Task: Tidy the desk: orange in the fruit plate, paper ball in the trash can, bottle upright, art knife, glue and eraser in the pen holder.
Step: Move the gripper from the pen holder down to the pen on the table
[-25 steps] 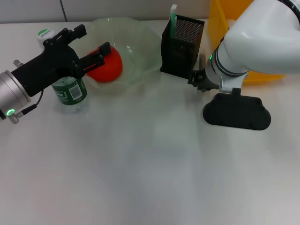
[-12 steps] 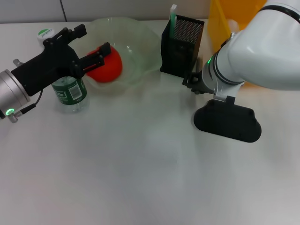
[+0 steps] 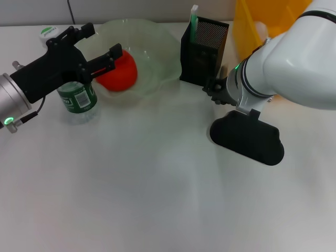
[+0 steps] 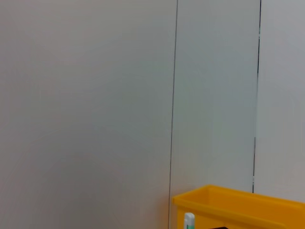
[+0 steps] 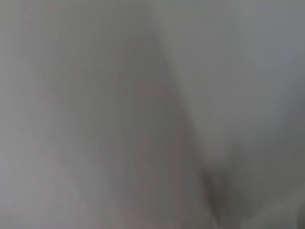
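Orange [image 3: 119,73] in plate [image 3: 157,47]; bottle [image 3: 77,97] upright; left hand [image 3: 100,55] open above; right hand's grip unclear.

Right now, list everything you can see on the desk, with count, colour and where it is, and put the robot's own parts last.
desk: one, white, under everything.
fruit plate: one, pale green glass, far side left of centre.
orange: one, red-orange, inside the fruit plate.
bottle: one, clear with a green label, upright left of the fruit plate.
white cap: one, white with green mark, far left behind the left arm.
pen holder: one, black mesh, right of the fruit plate.
stick: one, green and white, standing in the pen holder.
trash can: one, yellow, far right, partly hidden by the right arm.
left gripper: black, open, above the bottle, fingers reaching toward the orange.
right gripper: black, over the desk near the pen holder.
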Controlling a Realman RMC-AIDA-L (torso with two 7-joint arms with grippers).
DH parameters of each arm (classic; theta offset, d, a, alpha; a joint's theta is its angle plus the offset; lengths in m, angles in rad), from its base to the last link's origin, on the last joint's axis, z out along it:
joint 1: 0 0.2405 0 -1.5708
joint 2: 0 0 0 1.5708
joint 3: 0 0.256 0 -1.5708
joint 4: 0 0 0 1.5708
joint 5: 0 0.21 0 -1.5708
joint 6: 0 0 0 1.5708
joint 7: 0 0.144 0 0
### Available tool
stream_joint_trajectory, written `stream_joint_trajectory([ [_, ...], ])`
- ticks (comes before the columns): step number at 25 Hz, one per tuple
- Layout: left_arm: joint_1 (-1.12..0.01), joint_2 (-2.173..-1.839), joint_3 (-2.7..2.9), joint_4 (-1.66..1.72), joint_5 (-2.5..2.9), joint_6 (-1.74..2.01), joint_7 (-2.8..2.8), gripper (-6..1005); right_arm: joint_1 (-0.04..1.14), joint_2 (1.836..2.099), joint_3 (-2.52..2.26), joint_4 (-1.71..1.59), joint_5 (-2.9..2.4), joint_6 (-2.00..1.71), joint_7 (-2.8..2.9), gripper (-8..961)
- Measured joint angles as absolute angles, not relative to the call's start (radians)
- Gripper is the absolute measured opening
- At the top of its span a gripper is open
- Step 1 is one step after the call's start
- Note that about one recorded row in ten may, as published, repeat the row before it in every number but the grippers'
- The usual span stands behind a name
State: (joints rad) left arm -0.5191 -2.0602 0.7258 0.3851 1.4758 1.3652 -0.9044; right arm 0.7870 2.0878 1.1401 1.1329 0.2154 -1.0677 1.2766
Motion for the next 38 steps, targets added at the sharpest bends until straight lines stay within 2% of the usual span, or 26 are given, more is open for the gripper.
stream_joint_trajectory([
  [28, -0.511, -2.057, 0.723, 0.404, 1.471, 1.414, -0.897, 817, 0.758, 2.088, 1.138, 1.31, 0.199, -1.205, 1.485, 138],
  [38, -0.469, -2.052, 0.754, 0.415, 1.48, 1.533, -0.918, 816, 0.752, 2.088, 1.145, 1.391, 0.221, -1.278, 1.589, 138],
])
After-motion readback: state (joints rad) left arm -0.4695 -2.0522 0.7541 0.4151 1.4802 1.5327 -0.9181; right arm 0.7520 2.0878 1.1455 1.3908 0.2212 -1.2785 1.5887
